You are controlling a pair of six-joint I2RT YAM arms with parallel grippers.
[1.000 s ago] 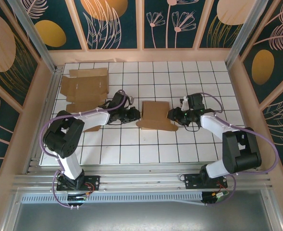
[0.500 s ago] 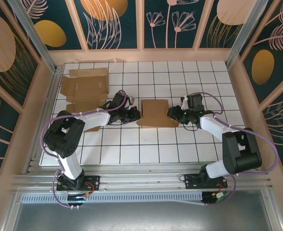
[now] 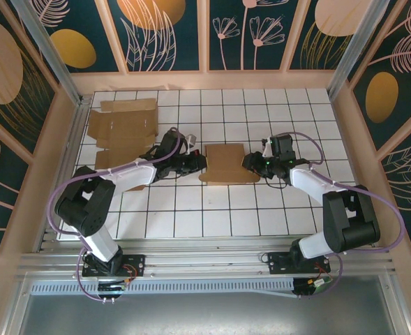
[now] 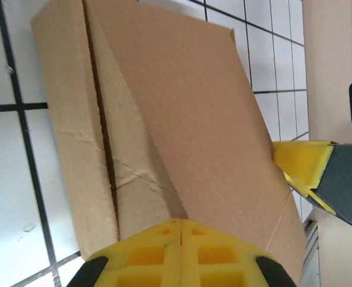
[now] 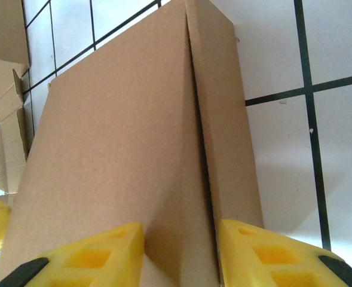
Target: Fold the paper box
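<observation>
The brown paper box (image 3: 226,164) lies flat mid-table between both arms. My left gripper (image 3: 199,163) is shut, its tips against the box's left end. In the left wrist view the closed yellow fingertips (image 4: 180,222) rest on the box (image 4: 181,107), whose top panel overlaps a creased side strip. My right gripper (image 3: 251,164) sits at the box's right end. In the right wrist view its gripper (image 5: 180,239) has one finger on each side of a folded edge of the box (image 5: 116,149), with cardboard between them.
Flat, unfolded cardboard blanks (image 3: 125,132) lie at the back left, close behind the left arm. The white gridded table (image 3: 261,209) is walled by pale wooden rails. The right gripper's yellow finger (image 4: 301,164) shows at the box's far edge in the left wrist view.
The left gripper has closed fully and pushed right against the box. The box's loose lower-right flap still sticks out. The right gripper shifted slightly up.
</observation>
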